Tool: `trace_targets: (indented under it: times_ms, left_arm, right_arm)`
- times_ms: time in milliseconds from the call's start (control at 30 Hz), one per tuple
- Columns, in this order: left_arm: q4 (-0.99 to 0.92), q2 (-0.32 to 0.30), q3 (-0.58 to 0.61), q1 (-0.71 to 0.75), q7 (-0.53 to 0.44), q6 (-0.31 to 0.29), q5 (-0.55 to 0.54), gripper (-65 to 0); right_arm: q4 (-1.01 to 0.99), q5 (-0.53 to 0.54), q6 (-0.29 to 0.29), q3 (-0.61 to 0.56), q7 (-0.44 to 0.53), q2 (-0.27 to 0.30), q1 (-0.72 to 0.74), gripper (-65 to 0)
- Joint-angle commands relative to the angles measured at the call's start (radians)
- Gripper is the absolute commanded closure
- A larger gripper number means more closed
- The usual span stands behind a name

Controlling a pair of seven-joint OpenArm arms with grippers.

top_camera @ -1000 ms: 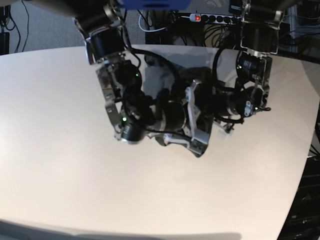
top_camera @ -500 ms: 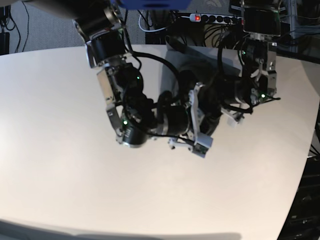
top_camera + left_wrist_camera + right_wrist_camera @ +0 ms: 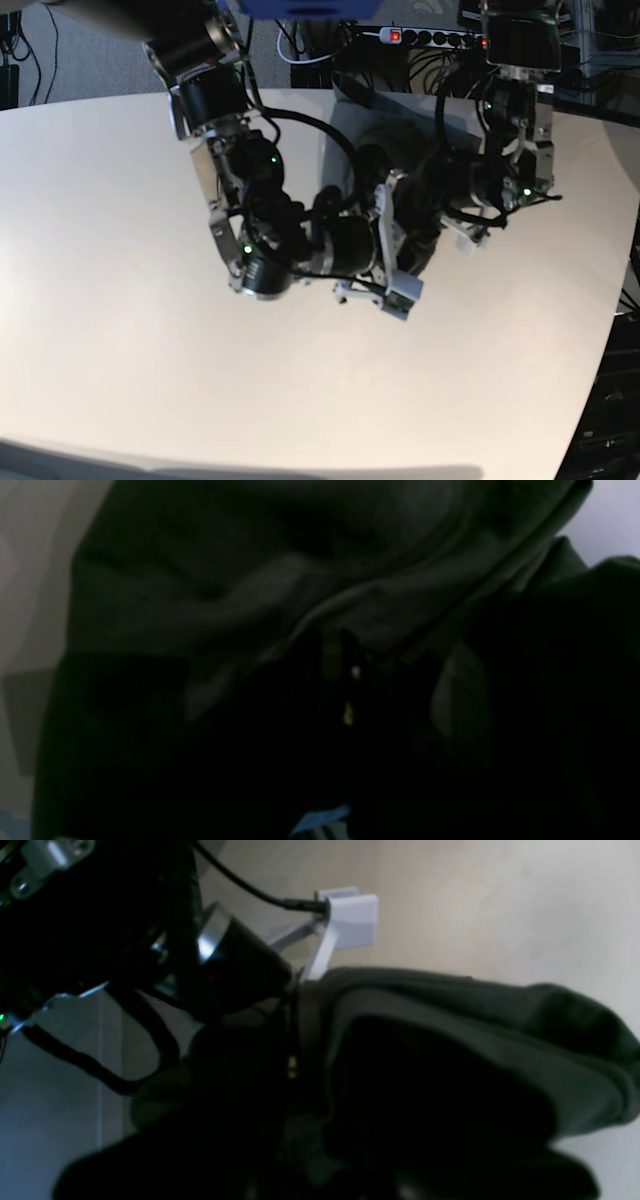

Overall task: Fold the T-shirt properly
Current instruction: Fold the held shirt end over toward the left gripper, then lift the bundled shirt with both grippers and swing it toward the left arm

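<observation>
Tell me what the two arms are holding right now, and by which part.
Both hold the T-shirt, bunched between the arms above the table. Each wrist view shows dark fabric gathered at the jaws, but which part of the shirt cannot be told.

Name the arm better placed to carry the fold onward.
Neither alone, probably: left gripper and right gripper both seem shut on the bunched T-shirt, lifted between them, so both should likely move together.

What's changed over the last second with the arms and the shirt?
Both arms rose, lifting the T-shirt so more of it hangs clear of the table; most of that came early, little since. The left arm straightened upward. Both pincers stayed shut on the fabric, close together over the table's middle.
</observation>
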Motion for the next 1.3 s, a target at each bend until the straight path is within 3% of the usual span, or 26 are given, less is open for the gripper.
trace_targets:
  times_ms: [0, 533, 933, 1067, 1267]
  left_arm:
    - [0.029, -0.010, -0.003, 0.003, -0.002, 0.007, 0.018, -2.3]
    - [0.149, -0.018, -0.057, -0.017, 0.011, 0.017, -0.156, -2.3]
    - [0.319, -0.016, -0.322, -0.011, 0.181, 0.012, -0.209, -2.2]
    - [0.316, -0.027, -0.388, -0.009, 0.189, 0.011, -0.200, -2.2]
    - [0.317, -0.050, -0.396, 0.006, 0.182, 0.011, -0.205, -2.2]
  right_arm:
    - [0.007, 0.017, 0.003, 0.001, 0.032, -0.011, 0.027, -0.9]
    - [-0.004, 0.017, 0.003, 0.000, 0.035, 0.000, 0.035, -0.9]
    - [-0.004, 0.017, 0.003, 0.001, 0.035, 0.014, 0.035, -0.7]
    - [-0.004, 0.017, 0.003, 0.001, 0.035, 0.015, 0.033, -0.7]
    - [-0.004, 0.017, 0.003, 0.001, 0.035, 0.015, 0.033, -0.7]
